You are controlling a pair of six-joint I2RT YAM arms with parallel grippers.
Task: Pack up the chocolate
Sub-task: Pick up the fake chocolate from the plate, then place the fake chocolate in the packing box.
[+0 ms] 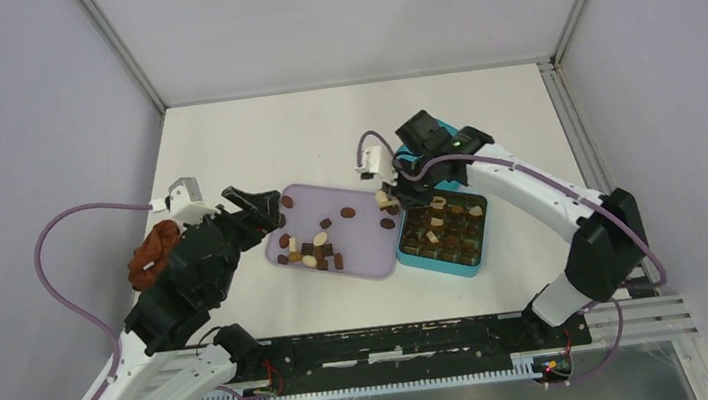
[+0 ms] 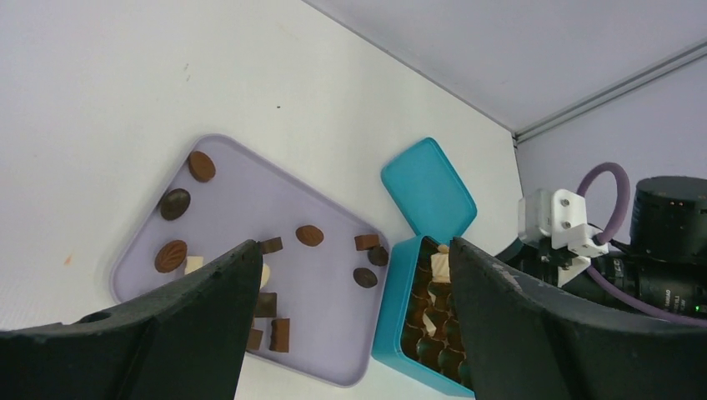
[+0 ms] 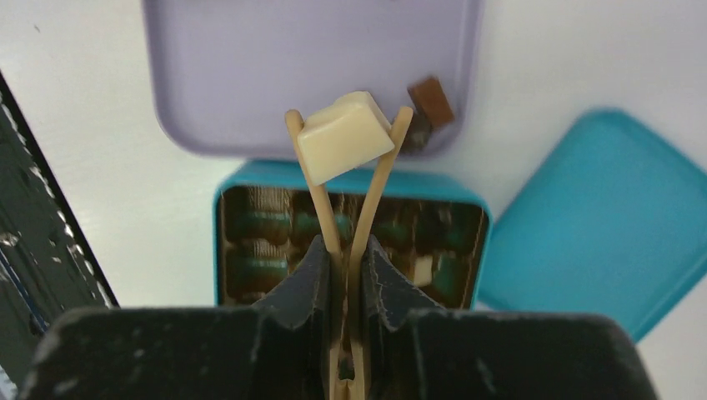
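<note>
My left arm (image 1: 187, 269): bent low, reaching forward.
My left gripper (image 2: 352, 248): jaws spread wide.
My right gripper (image 3: 346, 250): squeezed tight on tongs (image 3: 320, 200).

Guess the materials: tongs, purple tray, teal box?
Tongs: thin tan strips with a matte look, likely bamboo or wood. Tray: lavender, smooth, with a rounded moulded rim, probably plastic. Box: uniform teal with a slight sheen; plastic or painted tin, can't tell which.

1. You see a white table (image 1: 322, 133) filling the centre, softly and evenly lit.
2. A pale grey back wall (image 1: 339, 10) stands at 12 o'clock, with side walls (image 1: 10, 128) at 9 and 3.
3. Metal corner posts (image 1: 117, 48) rise at 11 and 1.
</note>
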